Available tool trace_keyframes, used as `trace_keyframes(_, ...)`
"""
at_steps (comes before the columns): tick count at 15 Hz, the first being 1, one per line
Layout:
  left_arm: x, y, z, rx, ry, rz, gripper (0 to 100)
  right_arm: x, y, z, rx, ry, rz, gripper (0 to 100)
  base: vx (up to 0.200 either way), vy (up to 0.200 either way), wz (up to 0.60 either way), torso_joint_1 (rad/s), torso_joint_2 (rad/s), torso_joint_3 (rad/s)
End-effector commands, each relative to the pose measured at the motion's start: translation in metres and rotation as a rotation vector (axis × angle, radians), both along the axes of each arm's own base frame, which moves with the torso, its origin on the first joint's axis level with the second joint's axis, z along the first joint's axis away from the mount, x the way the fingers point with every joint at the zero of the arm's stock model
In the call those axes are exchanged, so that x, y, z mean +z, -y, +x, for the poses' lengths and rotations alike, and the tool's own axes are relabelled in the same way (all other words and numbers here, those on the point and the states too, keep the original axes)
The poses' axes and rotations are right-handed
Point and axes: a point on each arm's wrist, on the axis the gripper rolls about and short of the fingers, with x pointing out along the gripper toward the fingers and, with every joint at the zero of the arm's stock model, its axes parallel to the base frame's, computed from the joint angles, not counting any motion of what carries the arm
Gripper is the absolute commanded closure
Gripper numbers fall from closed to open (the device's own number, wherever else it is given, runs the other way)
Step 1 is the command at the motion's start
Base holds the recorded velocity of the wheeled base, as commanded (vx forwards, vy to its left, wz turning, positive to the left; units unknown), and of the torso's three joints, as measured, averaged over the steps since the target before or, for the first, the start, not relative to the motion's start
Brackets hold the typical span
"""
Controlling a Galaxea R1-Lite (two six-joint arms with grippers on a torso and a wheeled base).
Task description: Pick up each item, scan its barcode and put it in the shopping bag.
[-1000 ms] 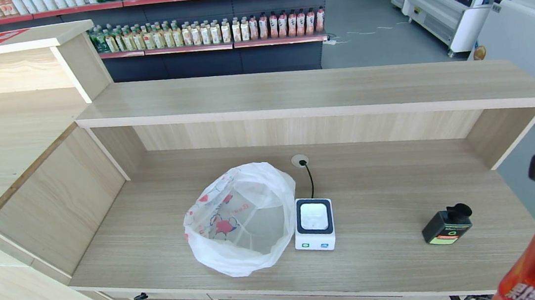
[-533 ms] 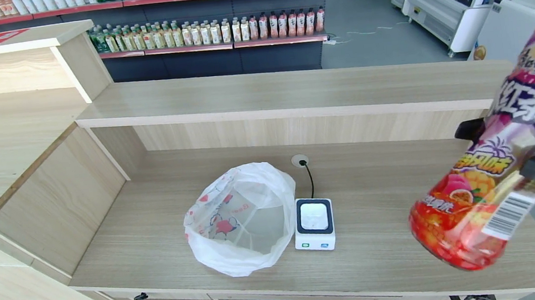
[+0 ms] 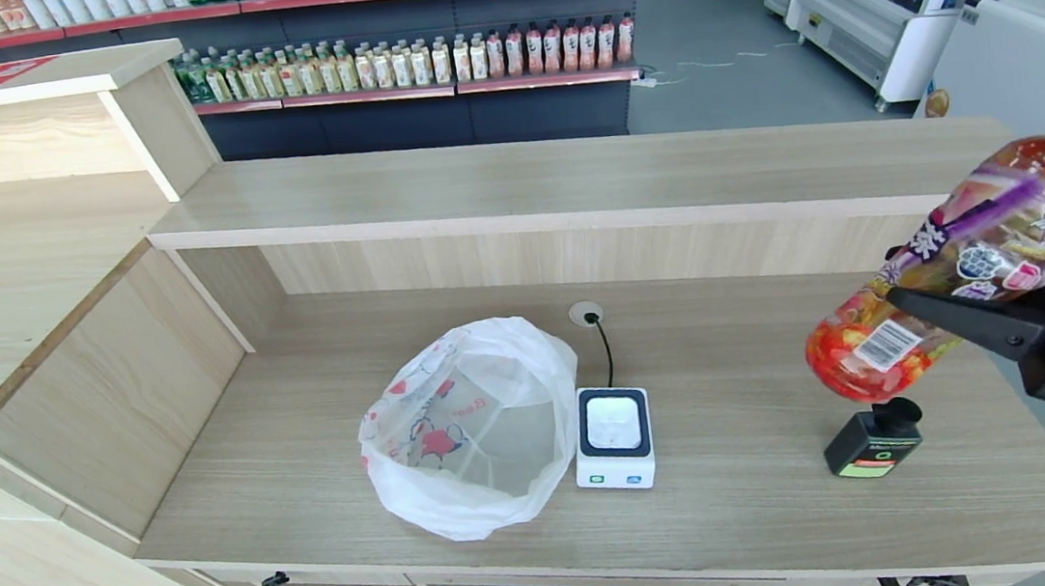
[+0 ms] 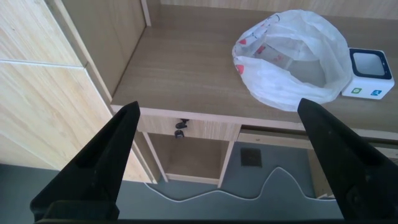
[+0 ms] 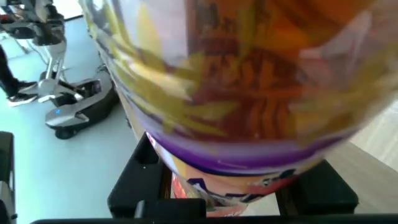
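Right claw (image 3: 935, 293) is clamped on one tea bottle (image 3: 992, 234), tilted with its purple cap high and its white barcode sticker (image 3: 887, 345) showing. It hangs above one small black bottle (image 3: 873, 442) at the counter's (image 3: 748, 502) right end. One open bag (image 3: 473, 424) sits just beside one scanner (image 3: 613, 436). Left claw (image 4: 217, 155) hangs spread wide.

From my remote console: my left pincer (image 4: 217, 106) shows two matte black, wedge-shaped fingers (image 4: 93, 174) in the lower corners of its wrist view. At the head view's right edge, my right pincer (image 3: 897, 275) has the same black, angular casing.
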Motion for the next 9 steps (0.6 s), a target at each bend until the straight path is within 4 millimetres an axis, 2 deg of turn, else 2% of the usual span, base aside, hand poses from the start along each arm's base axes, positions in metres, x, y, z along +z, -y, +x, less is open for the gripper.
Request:
trace_keyframes(1,0.0,0.0,0.0,0.0,0.0,0.0,0,-0.019,0.003,-0.003,-0.072,-0.034,-0.016,100,0.0,0.0,0.0,0.0,0.0,0.0)
trace_keyframes(2,0.0,0.0,0.0,0.0,0.0,0.0,0,-0.028,0.008,0.004,-0.165,-0.027,-0.04,100,0.0,0.0,0.0,0.0,0.0,0.0)
trace_keyframes(5,0.0,0.0,0.0,0.0,0.0,0.0,0,-0.034,0.01,0.008,-0.286,-0.045,-0.031,100,0.0,0.0,0.0,0.0,0.0,0.0)
trace_keyframes(8,0.0,0.0,0.0,0.0,0.0,0.002,0,-0.041,0.013,0.002,-0.341,-0.048,-0.063,100,0.0,0.0,0.0,0.0,0.0,0.0)
trace_keyframes(9,0.0,0.0,0.0,0.0,0.0,0.0,0,-0.048,0.013,-0.004,-0.416,-0.06,-0.082,100,0.0,0.0,0.0,0.0,0.0,0.0)
